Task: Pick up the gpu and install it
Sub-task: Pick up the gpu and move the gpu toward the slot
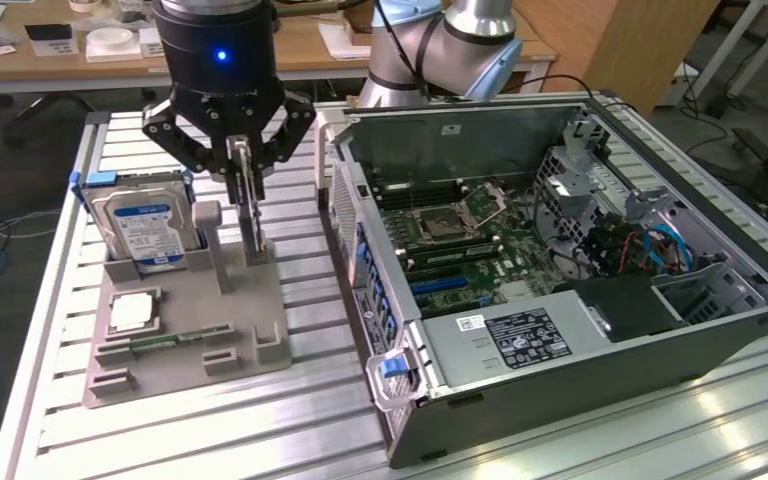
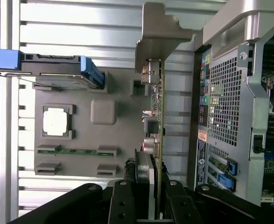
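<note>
The gpu [image 1: 251, 225] hangs upright and edge-on from my gripper [image 1: 241, 170], which is shut on the card's upper edge. In the wrist view the gpu [image 2: 159, 116] runs away from my fingers [image 2: 122, 205], with its silver end bracket [image 2: 158, 32] at the far end. The card stands over the grey parts holder [image 1: 184, 340], on the side nearest the open computer case [image 1: 491, 130]. Whether its lower edge still touches the holder I cannot tell. The motherboard [image 1: 458, 230] with its blue slots [image 1: 444, 285] lies exposed inside the case.
A hard drive [image 1: 144, 225] with a blue-white label stands in the holder at the exterior view's left. A processor chip [image 1: 133, 312] and a memory stick [image 1: 177, 338] lie on the holder. The case's rear panel [image 2: 221, 102] is close beside the card.
</note>
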`<state>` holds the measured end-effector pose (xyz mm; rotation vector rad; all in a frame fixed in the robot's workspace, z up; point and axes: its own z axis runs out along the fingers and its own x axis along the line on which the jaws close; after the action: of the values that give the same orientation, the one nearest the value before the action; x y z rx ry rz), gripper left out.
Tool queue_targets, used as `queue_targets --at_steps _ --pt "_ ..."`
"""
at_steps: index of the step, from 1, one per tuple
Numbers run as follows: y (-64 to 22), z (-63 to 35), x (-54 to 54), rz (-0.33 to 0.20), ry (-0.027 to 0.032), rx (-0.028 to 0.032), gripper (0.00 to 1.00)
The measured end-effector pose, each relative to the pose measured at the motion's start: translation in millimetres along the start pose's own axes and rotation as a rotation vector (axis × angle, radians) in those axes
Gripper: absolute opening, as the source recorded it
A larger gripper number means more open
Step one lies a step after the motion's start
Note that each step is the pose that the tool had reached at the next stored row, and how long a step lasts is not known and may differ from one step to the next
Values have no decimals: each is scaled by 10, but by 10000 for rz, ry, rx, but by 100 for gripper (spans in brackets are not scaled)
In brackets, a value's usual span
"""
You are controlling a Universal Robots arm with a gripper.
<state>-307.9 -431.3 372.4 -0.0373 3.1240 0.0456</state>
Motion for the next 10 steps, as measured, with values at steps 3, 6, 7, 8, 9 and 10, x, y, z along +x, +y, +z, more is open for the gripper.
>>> queue_targets --at_steps 3,6,7,8,9,10 --pt "2 -44 0 2 0 8 28" --pt "5 -127 -2 1 -2 7 28" --pt "6 -159 -2 2 -2 7 28" --pt "7 -196 -3 2 -2 8 28" --pt "8 -230 -3 2 -2 7 28" --pt "9 -267 -4 1 -2 7 28"
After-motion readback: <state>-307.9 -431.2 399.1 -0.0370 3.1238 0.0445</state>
